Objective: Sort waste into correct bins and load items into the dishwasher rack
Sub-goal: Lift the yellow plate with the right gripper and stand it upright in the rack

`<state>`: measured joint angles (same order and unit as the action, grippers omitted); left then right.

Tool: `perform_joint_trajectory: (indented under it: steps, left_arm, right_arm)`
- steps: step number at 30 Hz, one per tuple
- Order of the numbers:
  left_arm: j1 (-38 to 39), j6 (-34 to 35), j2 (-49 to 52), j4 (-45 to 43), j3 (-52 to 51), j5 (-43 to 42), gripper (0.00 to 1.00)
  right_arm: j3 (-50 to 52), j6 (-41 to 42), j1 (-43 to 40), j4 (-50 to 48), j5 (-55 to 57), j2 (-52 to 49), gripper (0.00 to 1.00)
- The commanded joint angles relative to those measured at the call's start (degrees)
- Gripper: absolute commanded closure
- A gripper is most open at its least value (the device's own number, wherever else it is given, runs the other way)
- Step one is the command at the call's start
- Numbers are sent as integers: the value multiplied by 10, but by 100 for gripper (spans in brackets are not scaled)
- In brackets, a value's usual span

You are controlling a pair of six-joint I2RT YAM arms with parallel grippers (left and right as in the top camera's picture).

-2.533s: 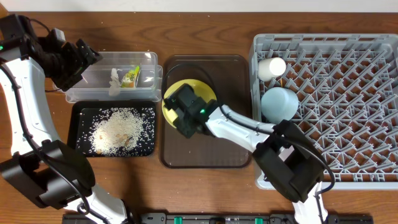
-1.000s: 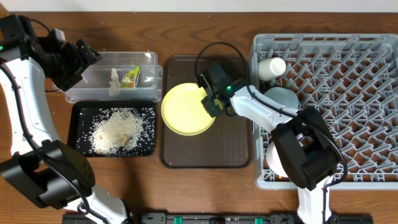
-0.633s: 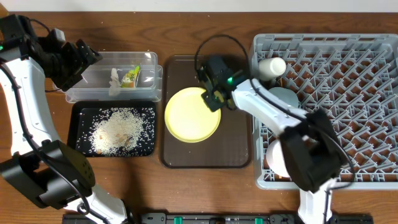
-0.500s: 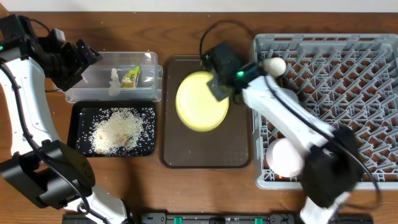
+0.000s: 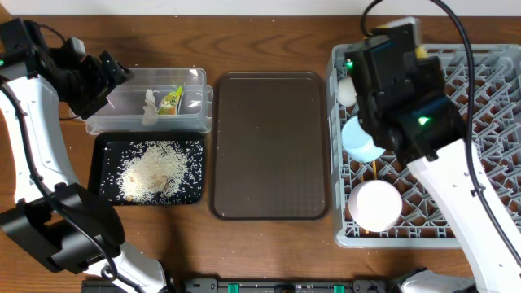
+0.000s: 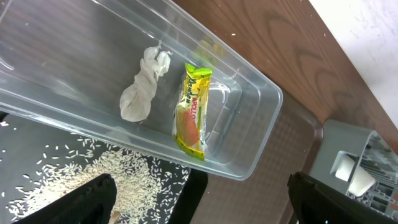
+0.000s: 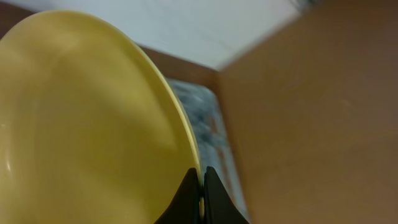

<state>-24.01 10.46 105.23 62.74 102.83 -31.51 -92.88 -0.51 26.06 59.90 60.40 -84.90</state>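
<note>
Edgewise, yellow plate (image 7: 81,124) between right jaws

Tissue (image 6: 144,87) beside wrapper (image 6: 193,111) in tub (image 5: 122,110), serving tray (image 5: 270,146) between tub and rack (image 5: 496,89)

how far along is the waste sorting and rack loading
Done: the tissue and snack wrapper lie in the clear tub, and the rice scraps are on the black tray. The white cup, blue bowl and white bowl sit in the rack.
In hand: the right gripper pinches the yellow plate.
Left: racking the plate. A thin stick, like a chopstick, can be made out in the rack.
</note>
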Motion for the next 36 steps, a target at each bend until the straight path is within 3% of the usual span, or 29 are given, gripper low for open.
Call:
perform_joint_trajectory:
  steps: [1,13,29,36]
  left_arm:
    - [-2,-3,-1,1,2,1,9]
    - [-2,-3,-1,1,2,1,9]
    - [-2,-3,-1,1,2,1,9]
    - [-2,-3,-1,1,2,1,9]
  right_arm:
    - [2,3,-34,18,68,-10,99]
    - [13,17,-107,29,-16,-64,99]
    - [13,17,-130,21,-21,-173,99]
    - [13,17,-131,-23,-94,-203,99]
